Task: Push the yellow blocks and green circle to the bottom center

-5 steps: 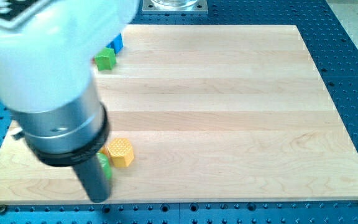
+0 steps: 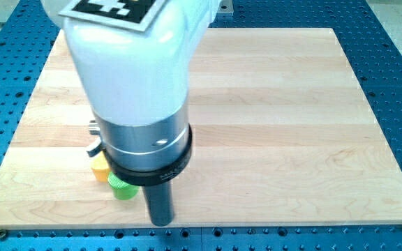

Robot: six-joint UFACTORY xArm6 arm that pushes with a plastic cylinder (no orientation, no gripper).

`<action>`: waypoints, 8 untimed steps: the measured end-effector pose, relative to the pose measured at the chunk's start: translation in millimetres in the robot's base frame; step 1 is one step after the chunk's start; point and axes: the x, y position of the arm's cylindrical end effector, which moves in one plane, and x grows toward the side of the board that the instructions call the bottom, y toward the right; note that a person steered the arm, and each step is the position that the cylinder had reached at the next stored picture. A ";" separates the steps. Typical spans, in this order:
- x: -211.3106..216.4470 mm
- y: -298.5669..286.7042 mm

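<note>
My tip (image 2: 161,222) rests on the wooden board (image 2: 292,139) near the view's bottom edge, left of centre. A green circle block (image 2: 121,187) lies just left of the rod, close to it. A yellow block (image 2: 100,165) shows partly above and left of the green circle, its right part hidden behind the arm. I cannot make out its shape. The arm's white and grey body (image 2: 142,104) covers the upper left of the board and hides whatever lies there.
The board sits on a blue perforated table (image 2: 396,42). Its bottom edge runs just below my tip.
The arm and tip have moved to the view's right. The green and blue blocks at the top left are now hidden behind the arm. The green circle shows more fully.
</note>
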 end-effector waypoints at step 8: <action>-25.6 -153.0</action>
